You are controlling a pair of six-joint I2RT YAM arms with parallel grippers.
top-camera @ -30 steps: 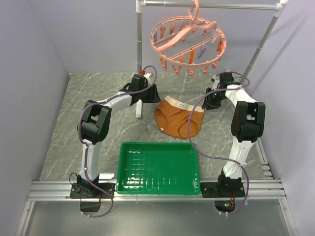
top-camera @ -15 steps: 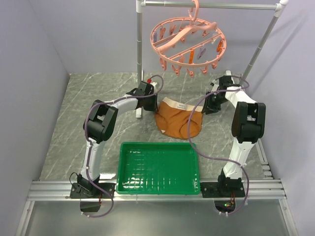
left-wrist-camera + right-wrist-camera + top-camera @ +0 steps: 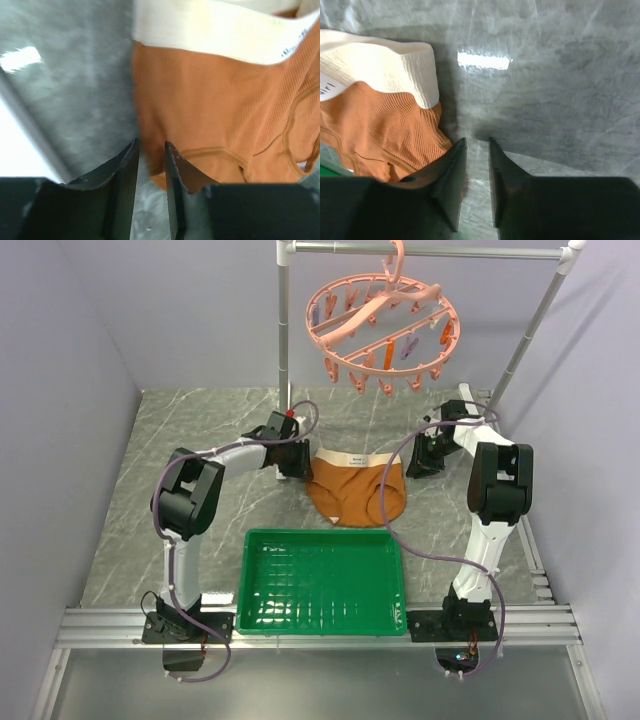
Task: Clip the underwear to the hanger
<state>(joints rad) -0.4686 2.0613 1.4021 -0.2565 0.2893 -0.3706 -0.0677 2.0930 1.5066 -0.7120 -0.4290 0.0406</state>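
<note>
The rust-orange underwear (image 3: 355, 490) with a cream waistband lies flat on the marble table, behind the tray. My left gripper (image 3: 297, 462) is at its left edge. In the left wrist view the jaws (image 3: 151, 145) stand close together, with the blurred orange edge of the underwear (image 3: 215, 100) between the tips. My right gripper (image 3: 415, 462) is low by the right edge. Its jaws (image 3: 477, 142) stand slightly apart over bare table, just right of the underwear (image 3: 385, 125). The salmon-pink ring hanger (image 3: 380, 325) with dangling clothespins hangs from the rack above.
A green tray (image 3: 322, 533) sits near the front, just before the underwear. The grey rack's upright (image 3: 283, 340) stands behind my left gripper, and its slanted leg (image 3: 525, 340) stands at back right. Grey walls close in left and right.
My left gripper moved left and toward the front, and the underwear shifted left with it, its waistband pulled straight. My right gripper moved lower beside the right edge.
</note>
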